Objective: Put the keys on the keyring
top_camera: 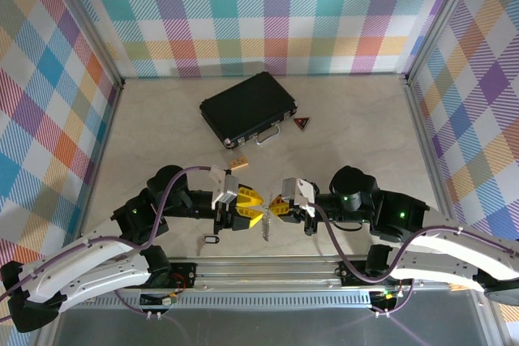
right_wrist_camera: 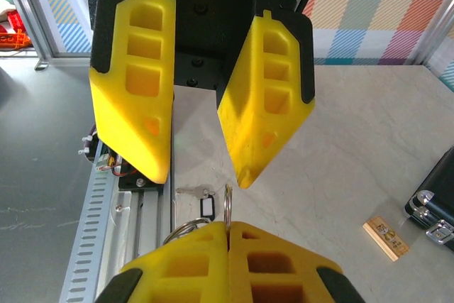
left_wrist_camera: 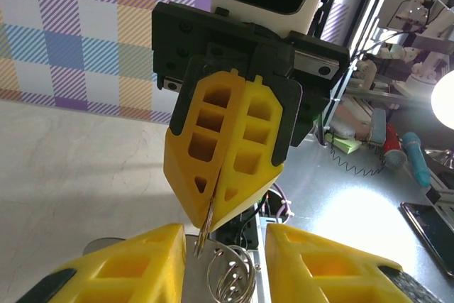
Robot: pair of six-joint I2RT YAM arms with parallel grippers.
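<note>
pinches the keyring [top_camera: 266, 230] in the closed right hand [left_wrist_camera: 211, 221], above the counter's [top_camera: 162, 135] near edge, letting it dangle; holds the left hand [right_wrist_camera: 202, 175] apart alongside; leaves the keys [top_camera: 212, 240] lying below.

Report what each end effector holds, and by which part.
The right end effector is shut on the bunch of small silvery metal rings, pinching its thin silver loop between the fingertips. The left end effector is open, holding nothing.
</note>
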